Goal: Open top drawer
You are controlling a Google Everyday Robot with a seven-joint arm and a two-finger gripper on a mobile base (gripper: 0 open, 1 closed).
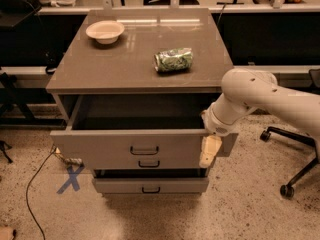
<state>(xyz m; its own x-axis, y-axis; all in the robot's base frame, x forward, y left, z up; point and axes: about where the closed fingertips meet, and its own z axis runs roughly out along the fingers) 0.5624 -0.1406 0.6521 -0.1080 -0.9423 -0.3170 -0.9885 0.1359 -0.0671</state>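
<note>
Big grey cabinet (pixel 135 74) sat mid-scene, its flat top a bit shiny, w/ desks and dark gaps along the far wall behind it. The robot's white arm (pixel 270 96) came in from the right edge and bent down at the cabinet's near right corner.

The top drawer (pixel 100 146) was open, sticking out toward the near side, so you could look down into the deep dark box. Nothing visible inside, tbh too dark to say more. Its wide front panel hung out past the cabinet body on both sides.

Below it were 2 shorter drawers. The middle one (pixel 170 163) was mostly hidden behind the big front. The bottom one (pixel 150 185) was out a little, w/ a dark gap above it.

An office chair base (pixel 295 169) w/ castors stood on the speckled floor at the right.

On top of the cabinet a white bowl (pixel 105 31) sat at the far left corner, and a green can (pixel 173 60) lay on its side more to the right, well apart from the bowl.

The gripper (pixel 210 153) pointed down, cream coloured, right up against the right end of the top drawer's front. Couldn't tell if it was open or closed, or if it had hold of the panel.

There was a blue X (pixel 71 178) on the floor near the cabinet's left foot. A small black handle (pixel 144 150) sat at the centre of the top drawer's front, w/ nothing touching it.
</note>
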